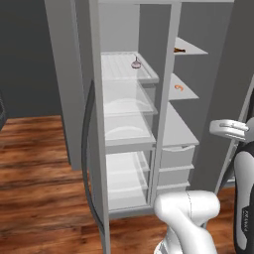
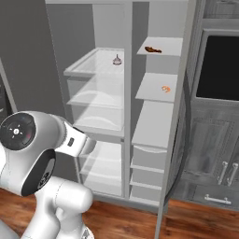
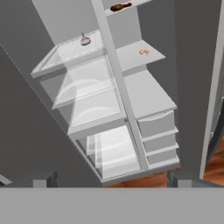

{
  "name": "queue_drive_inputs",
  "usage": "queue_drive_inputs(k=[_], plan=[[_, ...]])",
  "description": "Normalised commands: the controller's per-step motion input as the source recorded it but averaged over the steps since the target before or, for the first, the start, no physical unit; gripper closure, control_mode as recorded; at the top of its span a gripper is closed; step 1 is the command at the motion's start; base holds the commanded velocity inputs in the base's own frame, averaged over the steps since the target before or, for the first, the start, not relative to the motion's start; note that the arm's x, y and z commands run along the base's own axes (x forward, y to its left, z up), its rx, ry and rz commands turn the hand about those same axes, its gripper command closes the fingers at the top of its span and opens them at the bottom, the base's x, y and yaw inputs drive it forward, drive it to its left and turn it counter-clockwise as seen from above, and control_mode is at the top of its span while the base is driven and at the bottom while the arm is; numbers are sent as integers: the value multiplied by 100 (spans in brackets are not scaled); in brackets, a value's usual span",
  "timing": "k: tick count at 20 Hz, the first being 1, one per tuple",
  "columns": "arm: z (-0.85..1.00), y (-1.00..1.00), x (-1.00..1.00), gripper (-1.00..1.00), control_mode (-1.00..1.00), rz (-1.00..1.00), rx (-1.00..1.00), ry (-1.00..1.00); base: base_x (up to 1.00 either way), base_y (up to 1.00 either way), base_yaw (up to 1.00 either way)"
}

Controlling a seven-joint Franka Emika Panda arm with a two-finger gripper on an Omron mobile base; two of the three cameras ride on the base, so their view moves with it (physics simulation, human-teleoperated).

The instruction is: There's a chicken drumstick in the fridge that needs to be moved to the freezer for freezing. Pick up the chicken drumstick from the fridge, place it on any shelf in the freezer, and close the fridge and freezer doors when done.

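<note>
On the freezer's (image 2: 154, 116) top shelf (image 2: 170, 45) lay the chicken drumstick (image 2: 152, 49).
Both doors (image 1: 95, 149) stood open; fingers (image 3: 109, 178) spread wide, grasping nothing, well back from the unit.

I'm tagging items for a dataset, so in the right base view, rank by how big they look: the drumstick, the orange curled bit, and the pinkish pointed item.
1. chicken drumstick, longest of the three.
2. pinkish pointed item and orange curled bit: both tiny and close in apparent size, so I won't rank them.
</note>
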Motion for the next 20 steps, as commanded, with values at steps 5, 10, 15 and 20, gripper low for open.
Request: queue_drive_inputs(k=[5,10,15,20], plan=[[0,0,0,-100,100,0,0,0,-3,0,0],[-1,0,0,-100,-100,0,0,0,0,0,0],[-1,-11,1,-100,-100,0,0,0,0,0,0],[0,-52,-4,-100,-100,0,0,-11,0,0,0]])
